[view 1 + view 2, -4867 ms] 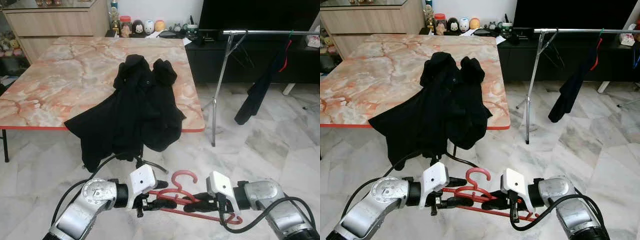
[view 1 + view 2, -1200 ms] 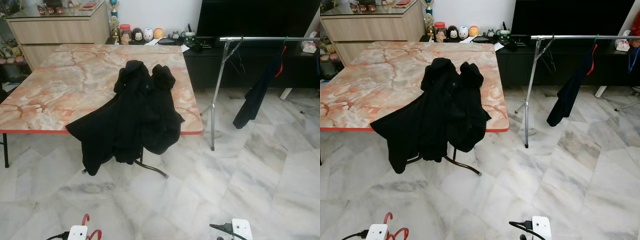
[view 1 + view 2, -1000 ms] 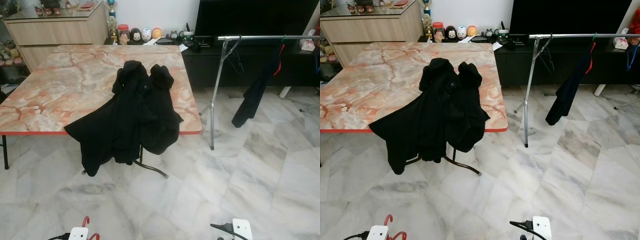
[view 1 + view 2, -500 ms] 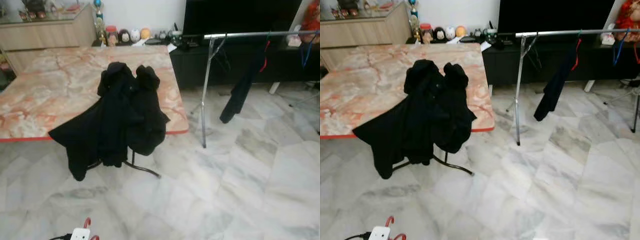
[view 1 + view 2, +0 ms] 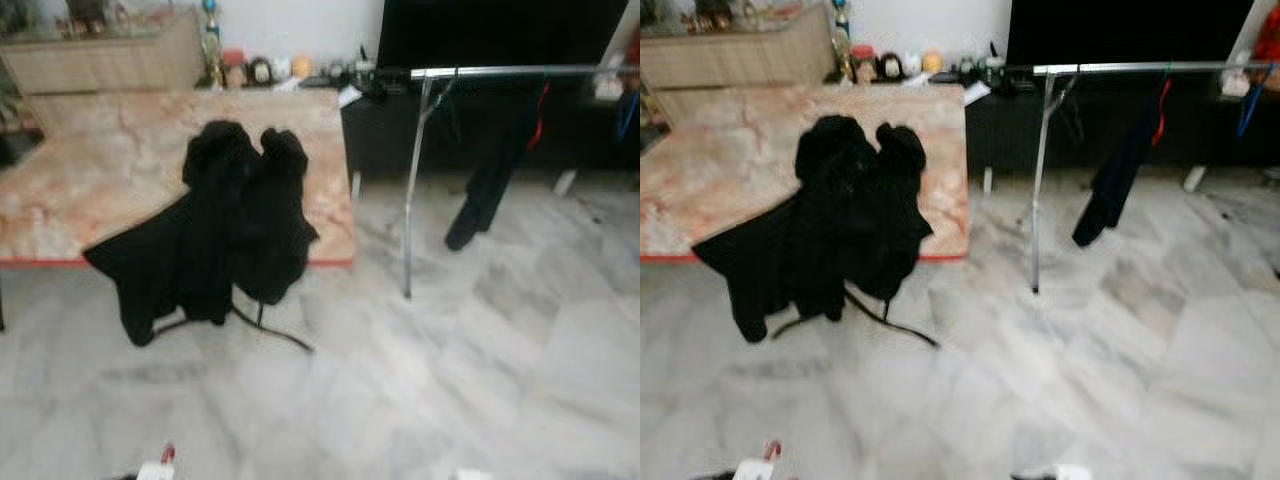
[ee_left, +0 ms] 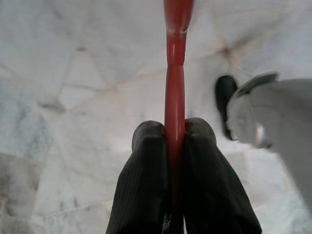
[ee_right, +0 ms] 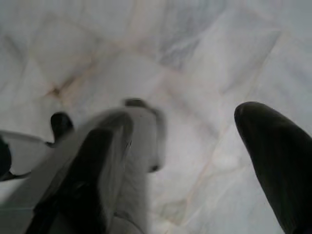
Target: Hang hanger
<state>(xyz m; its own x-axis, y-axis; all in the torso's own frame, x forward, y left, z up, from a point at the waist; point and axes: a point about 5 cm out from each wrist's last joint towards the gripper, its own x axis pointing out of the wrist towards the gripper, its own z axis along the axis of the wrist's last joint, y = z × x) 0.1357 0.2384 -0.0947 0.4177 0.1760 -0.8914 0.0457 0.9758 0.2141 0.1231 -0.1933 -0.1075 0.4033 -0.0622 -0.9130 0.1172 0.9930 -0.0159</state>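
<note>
Left wrist view: our left gripper (image 6: 174, 134) is clamped on the red hanger (image 6: 175, 73), whose bar runs out between the two black fingers (image 6: 146, 165) above the marble floor (image 6: 73, 58). Right wrist view: our right gripper (image 7: 190, 146) is spread wide and grasps nothing. Head views, blurred: a black garment (image 5: 215, 215) drapes over the marble table (image 5: 90, 170); to the right stands a metal clothes rail (image 5: 500, 72) with a dark garment hanging (image 5: 490, 180).
</note>
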